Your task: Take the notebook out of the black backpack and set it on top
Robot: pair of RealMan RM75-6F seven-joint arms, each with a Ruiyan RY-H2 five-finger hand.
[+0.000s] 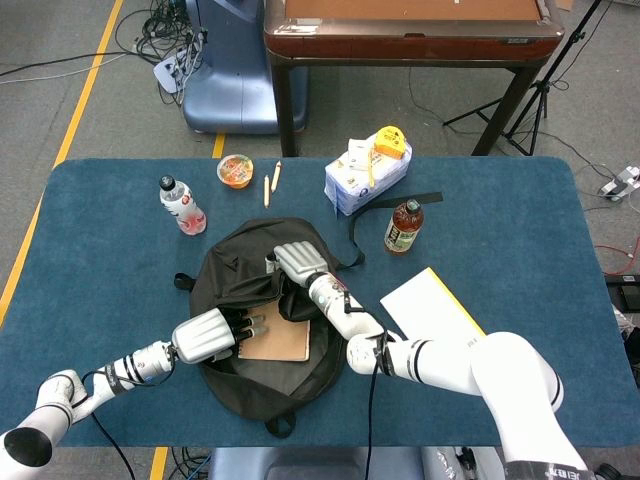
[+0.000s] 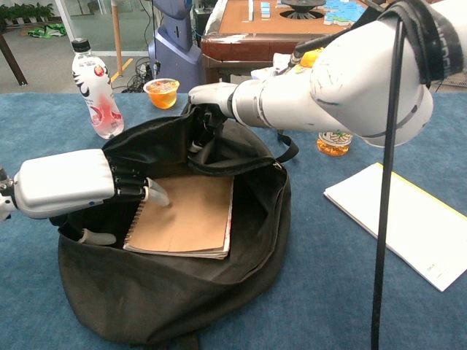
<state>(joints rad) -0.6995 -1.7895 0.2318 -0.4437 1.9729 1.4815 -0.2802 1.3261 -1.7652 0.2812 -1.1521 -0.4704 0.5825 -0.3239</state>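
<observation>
The black backpack (image 1: 262,378) (image 2: 168,299) lies open in the middle of the blue table. Inside it lies a brown spiral notebook (image 1: 282,342) (image 2: 186,219), flat and mostly in sight. My left hand (image 1: 208,335) (image 2: 66,184) reaches in from the left. Its fingertips (image 2: 155,194) are over the notebook's cover, while the thumb lies lower, apart from the notebook. My right hand (image 1: 300,263) (image 2: 213,97) grips the upper rim of the bag's opening and holds it up and back.
A red-labelled water bottle (image 1: 182,205) (image 2: 93,91) and an orange cup (image 1: 235,170) (image 2: 161,92) stand behind the bag on the left. A tea bottle (image 1: 403,227), a white packet (image 1: 365,175) and a white pad (image 1: 430,305) (image 2: 408,222) lie to the right.
</observation>
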